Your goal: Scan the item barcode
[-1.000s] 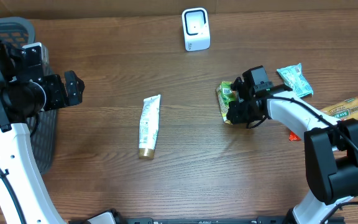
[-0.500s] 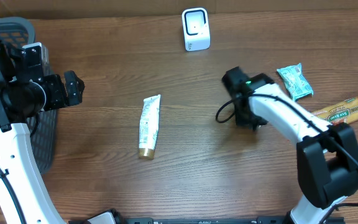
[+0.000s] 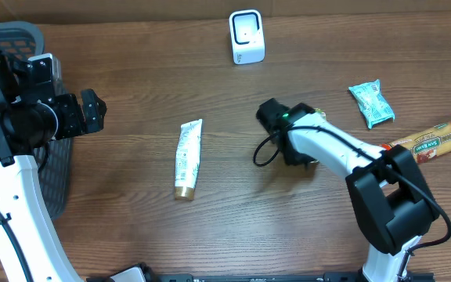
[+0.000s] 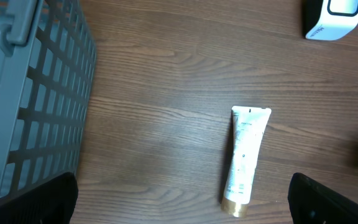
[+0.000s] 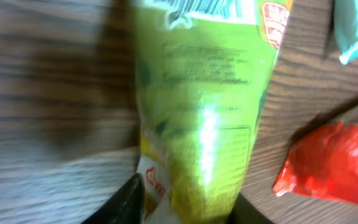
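Right gripper (image 3: 280, 129) moved clear of teal pouch (image 3: 373, 103).
Green packet (image 5: 197, 112) sits between its fingers (image 5: 129, 199); grip cannot be told.

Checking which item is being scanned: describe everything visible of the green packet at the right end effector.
The green packet is glossy plastic film catching a bright glare, with fine printed text panels, dark barcode-like stripes at its far edge and an orange-red patch beside them. Its near end turns yellow, white and red. It runs lengthwise between the right end effector's fingers, seemingly gripped. Overhead, the right arm hides it.
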